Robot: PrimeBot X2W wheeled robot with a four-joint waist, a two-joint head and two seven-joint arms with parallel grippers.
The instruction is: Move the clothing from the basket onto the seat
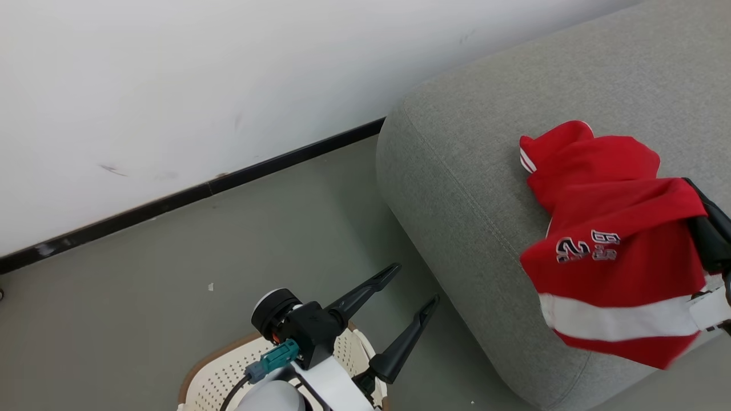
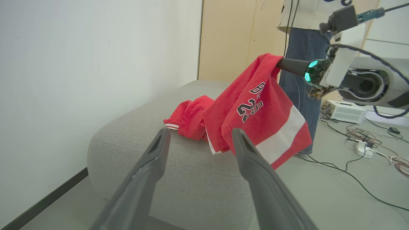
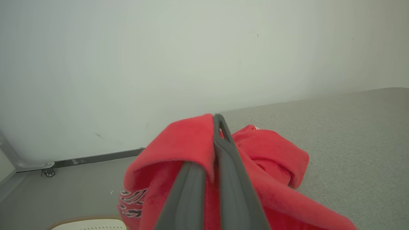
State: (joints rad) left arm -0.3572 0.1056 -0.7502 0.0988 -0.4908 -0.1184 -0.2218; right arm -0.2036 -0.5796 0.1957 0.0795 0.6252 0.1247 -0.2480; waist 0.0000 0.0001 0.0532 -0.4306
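Closest to us, the left gripper (image 1: 416, 282) hangs above the basket (image 1: 210, 355), its two dark fingers spread wide with nothing between them. We can see only part of the basket's perforated cream wall and brown rim at the bottom of the head view, so we cannot tell what lies inside. It stands on the grey floor (image 1: 171, 274), just beside the rounded corner of the seat (image 1: 468, 171).

On the seat lies the clothing (image 1: 617, 217). One bunched red end with striped trim rests on the grey cushion, while the part with the printed numbers and the white band is lifted and drapes down past the seat's edge. The right gripper (image 1: 708, 231) is clamped tight on a fold of this red cloth; in its own wrist view we see the fabric wrapped over one finger (image 3: 228, 159).

Beyond the seat rises the white wall (image 1: 171, 85) with a black baseboard (image 1: 285, 157). In the left wrist view, farther off, a person (image 2: 302, 48) in jeans stands by a wooden panel (image 2: 230, 38), with cables (image 2: 367, 140) on the floor.
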